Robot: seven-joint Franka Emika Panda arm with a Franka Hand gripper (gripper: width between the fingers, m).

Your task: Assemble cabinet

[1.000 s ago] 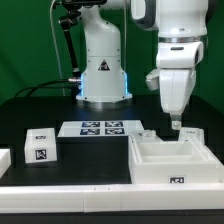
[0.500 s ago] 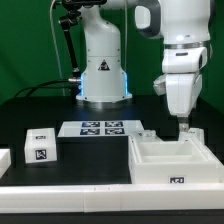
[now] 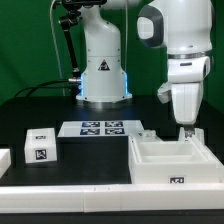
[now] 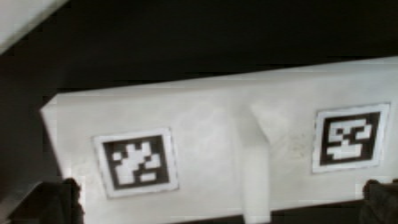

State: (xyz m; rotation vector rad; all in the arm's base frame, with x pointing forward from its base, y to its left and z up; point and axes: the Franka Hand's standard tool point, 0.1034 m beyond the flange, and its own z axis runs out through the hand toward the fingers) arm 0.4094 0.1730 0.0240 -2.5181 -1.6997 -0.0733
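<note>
White arm upright — pincer [image 3: 184,129] spread, pointing down beyond cabinet [image 3: 155,175].

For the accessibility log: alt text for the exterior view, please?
At the exterior view's right, the pincer hangs beyond the far edge of the white cabinet. A marker board lies mid-table; a tagged drawer block sits at the view's left.

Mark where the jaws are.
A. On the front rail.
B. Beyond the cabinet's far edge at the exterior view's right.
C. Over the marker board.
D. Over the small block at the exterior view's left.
B: the jaws hang beyond the cabinet's far edge at the exterior view's right, apart from the marker board and the block.
</note>
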